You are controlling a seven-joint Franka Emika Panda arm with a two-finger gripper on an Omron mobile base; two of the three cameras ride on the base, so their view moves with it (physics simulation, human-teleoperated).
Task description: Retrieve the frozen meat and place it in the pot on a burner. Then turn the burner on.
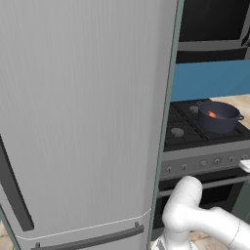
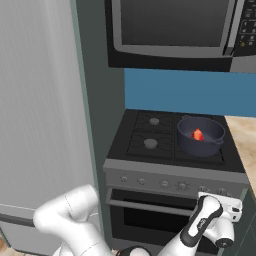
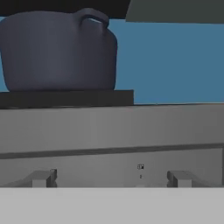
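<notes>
Item, for your log: frozen meat point(image 2: 198, 134) lying inside the pot point(image 2: 200, 136) on the stove's right-hand burner (both base views look into it); hand view gives you the pot's outer wall from below, beyond the knob panel point(image 3: 109, 131); gripper point(image 2: 220, 202) at that panel, jaw spread not discernible.

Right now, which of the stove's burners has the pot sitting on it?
The front right burner, nearest the wooden counter. The dark pot covers it, with the red-orange frozen meat inside. The two left burners show bare grey caps under their grates.

Frozen meat point(image 2: 198, 134) inside pot point(image 2: 200, 136)
</notes>
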